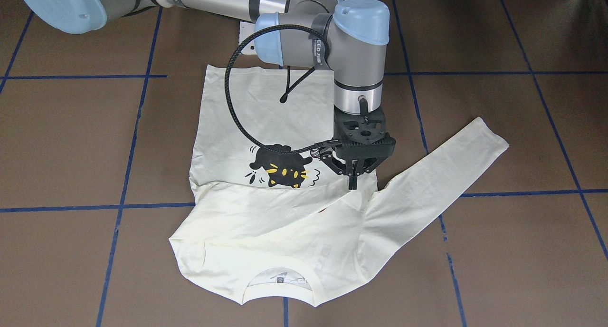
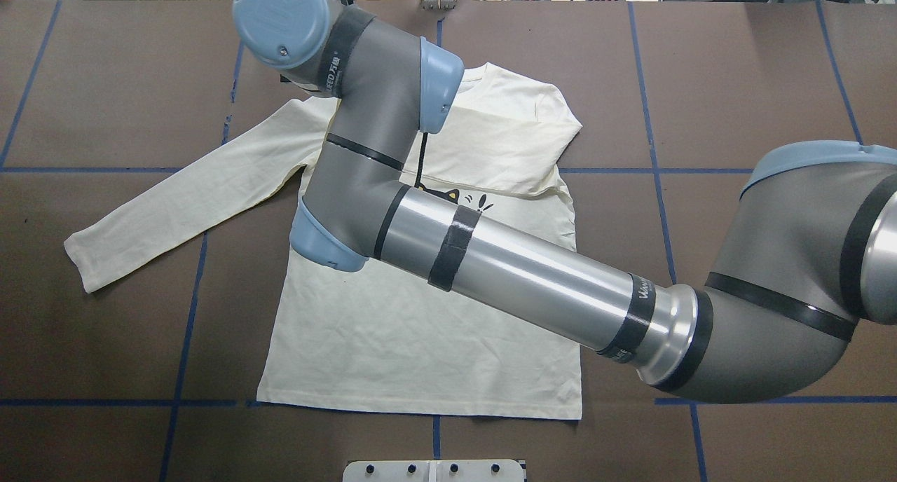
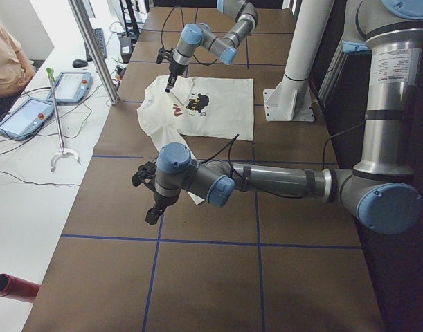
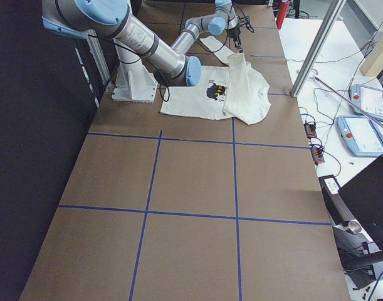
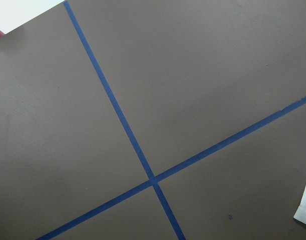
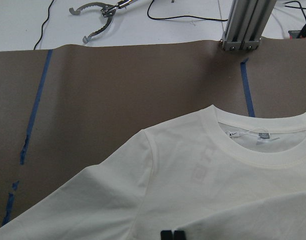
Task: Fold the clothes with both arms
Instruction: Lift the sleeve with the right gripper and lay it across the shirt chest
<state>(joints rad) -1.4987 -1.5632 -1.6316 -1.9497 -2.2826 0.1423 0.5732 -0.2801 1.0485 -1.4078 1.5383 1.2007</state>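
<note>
Right arm (image 2: pixel 532 279): nearest the overhead lens; enters from the right, crosses above the shirt (image 2: pixel 420 342) and bends down at the wrist over its far-left part.
Right gripper (image 1: pixel 352 182): fingers pressed together, pointing down at a slant. The tips meet the cloth at the edge of the folded layer (image 1: pixel 266 222), just right of the cat print (image 1: pixel 280 170) in the front-facing view. Cloth is nipped between them.
Shirt: flat on the table (image 1: pixel 498 251), print side up, hem toward the robot, collar (image 1: pixel 280 284) on the side far from it.
Folded layer: plain cream reverse, lying across the chest from the robot's right; it covers the area between cat print and collar.
Outspread sleeve (image 1: pixel 441 175): stretched flat toward the robot's left, its armpit just beside the right gripper.
Left arm (image 3: pixel 280 181): reaches out low above the table, well apart from the shirt's body.
Left gripper (image 3: pixel 152 213): hangs near the cuff (image 5: pixel 305 207) of the outspread sleeve; whether spread or pressed together cannot be told.
Tape lines (image 5: pixel 153 181): blue, crossing on the table below the left wrist camera.
</note>
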